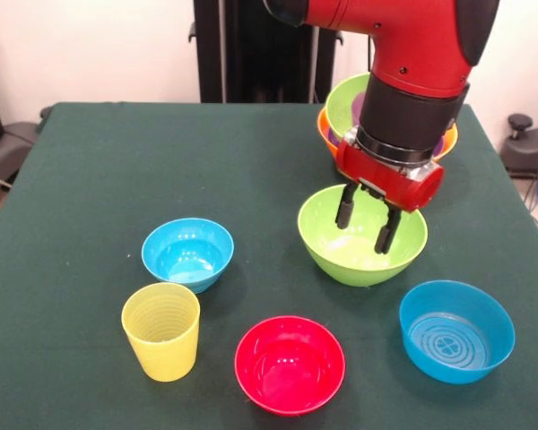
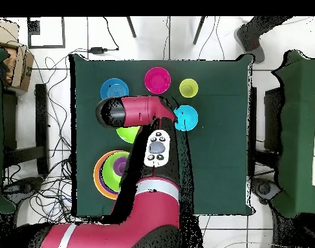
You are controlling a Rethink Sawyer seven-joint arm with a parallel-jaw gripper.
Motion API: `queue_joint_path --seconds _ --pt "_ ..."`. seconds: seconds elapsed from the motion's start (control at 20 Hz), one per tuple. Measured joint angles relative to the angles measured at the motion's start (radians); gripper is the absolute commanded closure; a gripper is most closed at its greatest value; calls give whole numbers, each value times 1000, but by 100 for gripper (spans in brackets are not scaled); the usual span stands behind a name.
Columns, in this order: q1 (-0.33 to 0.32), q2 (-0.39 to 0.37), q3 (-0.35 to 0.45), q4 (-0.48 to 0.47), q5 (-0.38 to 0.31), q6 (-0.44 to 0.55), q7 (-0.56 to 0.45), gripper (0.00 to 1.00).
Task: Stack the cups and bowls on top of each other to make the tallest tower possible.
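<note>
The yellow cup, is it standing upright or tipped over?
Upright: the yellow cup rests on its narrow base on the table, open mouth facing up.

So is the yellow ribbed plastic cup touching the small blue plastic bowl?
Apart. The overhead view shows green table between the cup and the bowl.
</note>
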Motion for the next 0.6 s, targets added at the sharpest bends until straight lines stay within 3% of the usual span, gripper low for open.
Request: queue_joint_path --seconds 0.6 --pt "1 -62 0 24 0 0 0 0"
